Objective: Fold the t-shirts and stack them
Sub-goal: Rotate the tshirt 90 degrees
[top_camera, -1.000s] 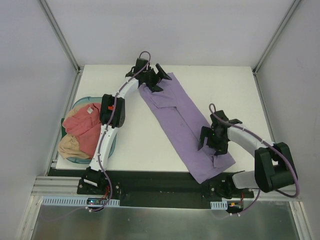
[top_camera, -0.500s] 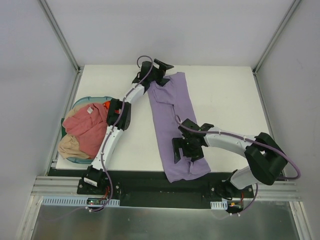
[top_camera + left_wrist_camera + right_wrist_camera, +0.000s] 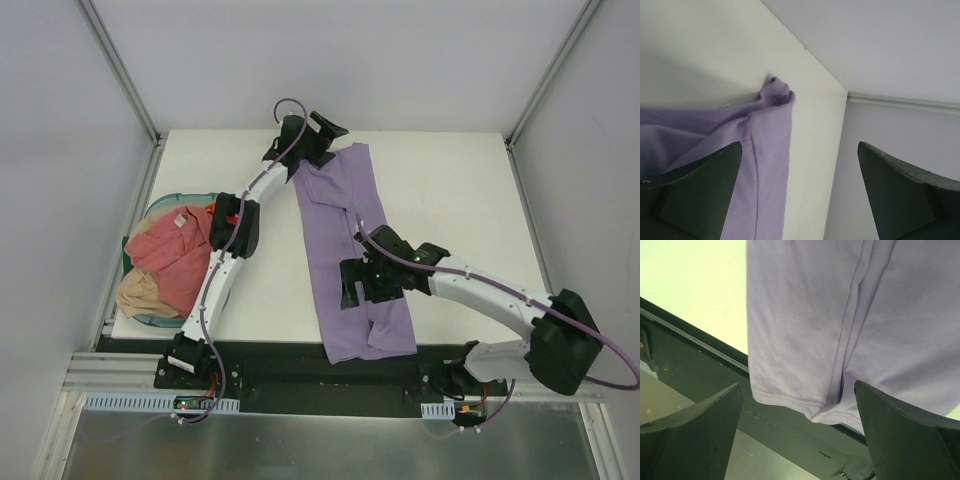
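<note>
Only the lavender t-shirt (image 3: 345, 235) is out, a long part-folded strip on the tabletop (image 3: 470, 190). The left claw (image 3: 318, 140) at its far end and the right claw (image 3: 365, 292) nearer the front both gape empty. The pink-red tee (image 3: 175, 255) and tan tee (image 3: 138, 293) sit crumpled in the basket (image 3: 168, 201); no stack yet.

Lavender t-shirt (image 3: 345, 235) lay in a long strip
Left gripper (image 3: 318, 143) sat at its 12 o'clock end, right gripper (image 3: 366, 291) nearer 6; pink-red t-shirt (image 3: 175, 258) and tan t-shirt (image 3: 138, 293) filled the basket (image 3: 160, 205) at 9 o'clock
</note>
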You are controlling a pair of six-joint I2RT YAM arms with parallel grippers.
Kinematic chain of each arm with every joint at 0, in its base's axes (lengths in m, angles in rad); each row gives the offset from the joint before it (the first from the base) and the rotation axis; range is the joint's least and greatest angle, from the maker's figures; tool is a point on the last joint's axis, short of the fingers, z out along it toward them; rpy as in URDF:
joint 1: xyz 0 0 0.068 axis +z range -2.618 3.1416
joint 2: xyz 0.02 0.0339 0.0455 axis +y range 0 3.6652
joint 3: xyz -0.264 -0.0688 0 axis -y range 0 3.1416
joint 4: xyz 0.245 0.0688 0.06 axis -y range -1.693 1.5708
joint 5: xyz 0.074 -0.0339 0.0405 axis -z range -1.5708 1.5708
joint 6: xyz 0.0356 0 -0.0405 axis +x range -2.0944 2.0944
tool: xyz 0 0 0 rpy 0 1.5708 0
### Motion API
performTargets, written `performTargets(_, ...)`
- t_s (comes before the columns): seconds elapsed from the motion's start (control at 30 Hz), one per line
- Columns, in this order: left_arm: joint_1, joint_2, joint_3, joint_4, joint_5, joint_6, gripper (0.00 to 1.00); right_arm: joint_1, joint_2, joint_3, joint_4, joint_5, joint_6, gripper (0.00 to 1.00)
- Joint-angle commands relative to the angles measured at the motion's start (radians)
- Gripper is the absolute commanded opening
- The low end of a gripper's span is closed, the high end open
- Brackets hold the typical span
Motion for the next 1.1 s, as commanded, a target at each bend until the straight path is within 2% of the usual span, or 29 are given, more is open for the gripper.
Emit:
performTargets(0.0,0.010,-0.310,-0.028,-0.057,0.064,0.282,0.99,0.003,-0.128,0.031,-0.032,0.124,0.008,0.96)
performTargets(0.07,0.010,-0.397,-0.055,-0.116,0.112,0.369,0.99,0.000,-0.170,0.019,-0.061,0.176,0.011,0.96)
performTargets(0.13,0.010,-0.506,-0.153,-0.156,0.176,0.420,0.99,-0.017,-0.196,-0.001,-0.061,0.221,0.020,0.96)
performTargets(0.23,0.004,-0.699,-0.432,-0.187,0.262,0.463,0.99,-0.069,-0.187,-0.006,-0.055,0.157,0.022,0.96)
performTargets(0.33,-0.029,-0.871,-0.725,-0.199,0.301,0.527,0.99,-0.090,-0.164,0.010,-0.044,0.156,-0.005,0.96)
performTargets(0.47,-0.134,-1.032,-1.049,-0.238,0.223,0.596,0.99,-0.097,-0.145,0.001,-0.023,0.158,-0.015,0.96)
performTargets(0.53,-0.186,-1.078,-1.186,-0.244,0.117,0.575,0.99,-0.097,-0.127,-0.025,-0.003,0.132,-0.013,0.96)
performTargets(0.67,-0.234,-1.021,-1.225,-0.246,0.069,0.555,0.99,-0.095,-0.066,-0.078,0.044,0.080,-0.003,0.96)
performTargets(0.83,-0.232,-0.870,-1.146,-0.281,0.041,0.548,0.99,-0.095,0.034,-0.128,0.132,0.025,0.010,0.96)
performTargets(1.0,-0.223,-0.750,-1.053,-0.347,-0.009,0.569,0.99,-0.094,0.138,-0.104,0.104,0.018,0.001,0.96)
performTargets(1.03,-0.215,-0.740,-1.033,-0.354,-0.008,0.571,0.96,-0.089,0.148,-0.104,0.104,0.012,0.005,0.96)
performTargets(1.07,-0.208,-0.733,-1.018,-0.356,-0.015,0.572,0.85,-0.084,0.154,-0.104,0.110,0.005,0.011,0.96)
